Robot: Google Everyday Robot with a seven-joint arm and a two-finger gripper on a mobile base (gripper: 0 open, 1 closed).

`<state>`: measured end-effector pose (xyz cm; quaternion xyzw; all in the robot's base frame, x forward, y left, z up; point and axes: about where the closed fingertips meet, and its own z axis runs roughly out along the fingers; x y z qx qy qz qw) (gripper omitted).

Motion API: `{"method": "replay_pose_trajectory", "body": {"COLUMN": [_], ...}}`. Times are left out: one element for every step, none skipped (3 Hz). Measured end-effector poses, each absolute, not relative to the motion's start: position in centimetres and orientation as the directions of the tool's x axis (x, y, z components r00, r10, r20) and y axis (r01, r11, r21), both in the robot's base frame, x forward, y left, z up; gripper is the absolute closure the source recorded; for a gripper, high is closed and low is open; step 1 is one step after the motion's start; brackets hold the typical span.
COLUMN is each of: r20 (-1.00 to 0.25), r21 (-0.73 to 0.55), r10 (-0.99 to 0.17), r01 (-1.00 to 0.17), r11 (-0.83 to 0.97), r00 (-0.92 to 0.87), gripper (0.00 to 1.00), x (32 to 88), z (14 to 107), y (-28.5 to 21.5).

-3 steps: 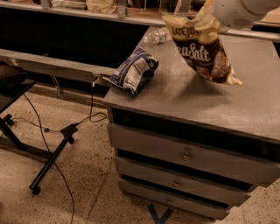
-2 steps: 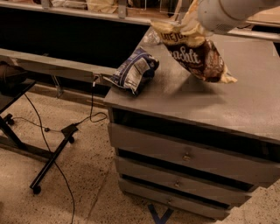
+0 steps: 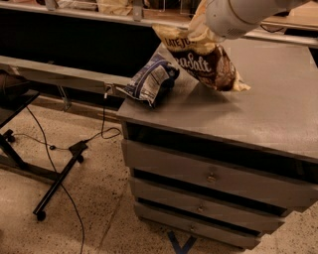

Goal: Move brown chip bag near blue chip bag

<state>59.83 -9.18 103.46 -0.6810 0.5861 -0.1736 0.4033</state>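
The brown chip bag (image 3: 204, 60), cream on top and dark brown below with white lettering, hangs tilted over the grey cabinet top. Its lower right corner is at or just above the surface. My gripper (image 3: 202, 24) holds the bag by its upper edge, mostly hidden behind the white arm (image 3: 238, 15) at the top of the camera view. The blue chip bag (image 3: 150, 79), dark blue with white panels, lies on the cabinet's left edge, near the front corner. It is just left of the brown bag, with a small gap between them.
The grey cabinet top (image 3: 278, 109) has drawers (image 3: 213, 176) below its front edge. A black stand's legs (image 3: 54, 183) and cables (image 3: 107, 131) lie on the floor at the left. A long low shelf (image 3: 54, 67) runs behind.
The arm has carried the brown chip bag leftward and slightly lower, closer to the blue chip bag. The blue bag has not moved.
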Motion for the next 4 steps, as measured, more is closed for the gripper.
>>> {"method": "replay_pose_trajectory", "body": {"r20": [-0.236,-0.234,-0.232,-0.230], "r21": [-0.754,-0.756,-0.758,-0.760], "r10": [-0.937,-0.937,-0.936,-0.936], "r01": [-0.657,-0.654,-0.652,-0.650], "r11": [0.008,0.006,0.004,0.002], "r00": [0.259,0.261,0.264,0.267], "gripper": [0.64,0.40,0.10,0.00], "x": [59.67,59.55,59.41,59.30], "z": [103.63,103.81,104.03,104.20], "y": [-8.96,-8.82,-8.64,-8.51]}}
